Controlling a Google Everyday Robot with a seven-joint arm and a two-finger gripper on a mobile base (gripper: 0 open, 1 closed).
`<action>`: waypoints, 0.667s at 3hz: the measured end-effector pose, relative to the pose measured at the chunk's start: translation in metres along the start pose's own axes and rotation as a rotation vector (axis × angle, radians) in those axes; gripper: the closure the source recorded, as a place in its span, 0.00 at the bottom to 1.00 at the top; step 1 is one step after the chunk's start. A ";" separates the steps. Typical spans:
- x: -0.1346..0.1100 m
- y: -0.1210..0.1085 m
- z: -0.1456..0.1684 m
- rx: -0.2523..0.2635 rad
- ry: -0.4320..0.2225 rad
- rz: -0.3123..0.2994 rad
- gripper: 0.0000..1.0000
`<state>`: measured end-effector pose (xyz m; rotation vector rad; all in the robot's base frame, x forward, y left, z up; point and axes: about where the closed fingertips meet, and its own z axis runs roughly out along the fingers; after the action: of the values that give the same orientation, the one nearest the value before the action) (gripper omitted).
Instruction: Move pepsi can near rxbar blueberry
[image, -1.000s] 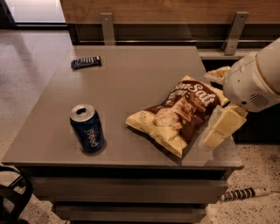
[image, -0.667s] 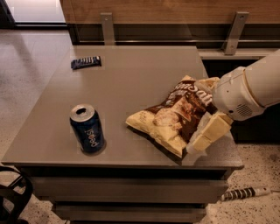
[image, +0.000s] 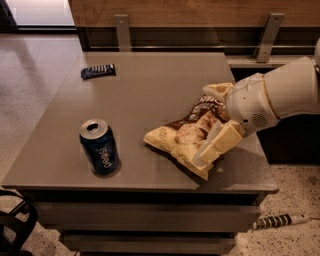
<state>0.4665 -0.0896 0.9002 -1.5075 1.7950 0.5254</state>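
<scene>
Dark blue pepsi can (image: 100, 147) stands upright near the front left edge of the grey table (image: 160, 85), untouched. Rxbar blueberry (image: 98, 71) lies flat at the far left, well apart from the can; the transfer is not yet begun. Gripper (image: 204, 156) hangs over the right side of the chip bag (image: 182, 136), right of the can, probably on approach. It is open.
</scene>
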 end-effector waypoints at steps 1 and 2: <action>-0.020 0.004 0.012 -0.019 -0.070 -0.012 0.00; -0.022 0.008 0.023 -0.043 -0.076 -0.008 0.00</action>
<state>0.4660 -0.0564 0.9006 -1.5026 1.7294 0.6126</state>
